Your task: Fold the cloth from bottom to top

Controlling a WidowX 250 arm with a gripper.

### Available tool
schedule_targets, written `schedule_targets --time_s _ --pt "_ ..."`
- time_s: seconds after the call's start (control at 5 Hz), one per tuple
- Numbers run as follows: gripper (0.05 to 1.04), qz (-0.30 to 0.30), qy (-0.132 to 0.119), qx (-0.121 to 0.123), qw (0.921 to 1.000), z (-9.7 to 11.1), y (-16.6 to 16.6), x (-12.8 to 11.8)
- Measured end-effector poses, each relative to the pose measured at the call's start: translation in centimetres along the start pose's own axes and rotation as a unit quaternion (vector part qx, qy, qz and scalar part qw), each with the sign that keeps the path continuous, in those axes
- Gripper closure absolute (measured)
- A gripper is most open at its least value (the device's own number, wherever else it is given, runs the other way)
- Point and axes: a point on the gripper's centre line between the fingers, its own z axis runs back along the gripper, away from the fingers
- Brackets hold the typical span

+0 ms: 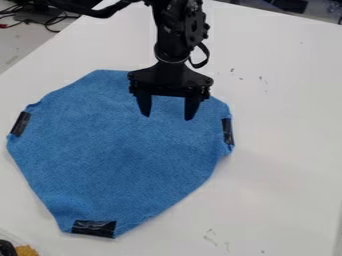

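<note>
Cloth (120, 150): blue, spread out on the table, from the left side to just past the middle of the view; its fabric has a fine, slightly fuzzy weave, and its outline is an uneven many-sided shape that narrows toward the bottom.
Floor (17, 42): pale grey, beyond the table's slanting edge at the upper left.
Cables (50, 22): thin, black and red, loosely tangled at the upper left, beyond the table.
Bottom left corner: a rounded black thing (7, 248) beside a yellow, grainy-looking thing (27, 250), both cut off by the view's edge; what they are, I cannot tell.
Left tape (21, 124): a dark, slanting strip on the cloth's left edge.
Bottom tape (94, 228): a wider black strip, shiny and wrinkled, lying across the cloth's lowest edge.
Gripper (167, 117): black, hanging down from the top over the upper right part of the cloth; the jaws stand wide apart, with blue fabric showing in the gap. Whether the tips touch the fabric, I cannot tell.
Right tape (228, 131): a glossy black strip, nearly upright, on the cloth's right edge, where the fabric puckers a little.
Table (287, 130): white, flat and smooth-looking, with small dark marks (260, 79) right of the gripper and faint scuffs (210, 234) near the bottom.
Top right: dark objects (290, 5) beyond the table's far edge.
</note>
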Motion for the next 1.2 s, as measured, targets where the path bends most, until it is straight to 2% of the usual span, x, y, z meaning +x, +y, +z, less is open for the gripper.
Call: schedule_targets --time_s 0.2,0.4,0.6,0.8,1.0,1.2 --pt "0.082 -0.001 0.015 0.008 0.9999 -0.8 0.2 -0.6" --pt "0.082 0.015 0.02 0.022 0.9994 -0.8 0.6 -3.3" --pt "0.082 0.057 0.014 0.03 0.9978 1.0 1.4 -7.3" --pt "0.082 0.118 0.014 0.035 0.9923 2.7 1.9 -12.2" --pt "0.082 0.165 0.019 0.041 0.9853 3.4 2.6 -15.9" --pt "0.082 0.18 0.045 0.045 0.9815 2.8 3.9 -17.0"
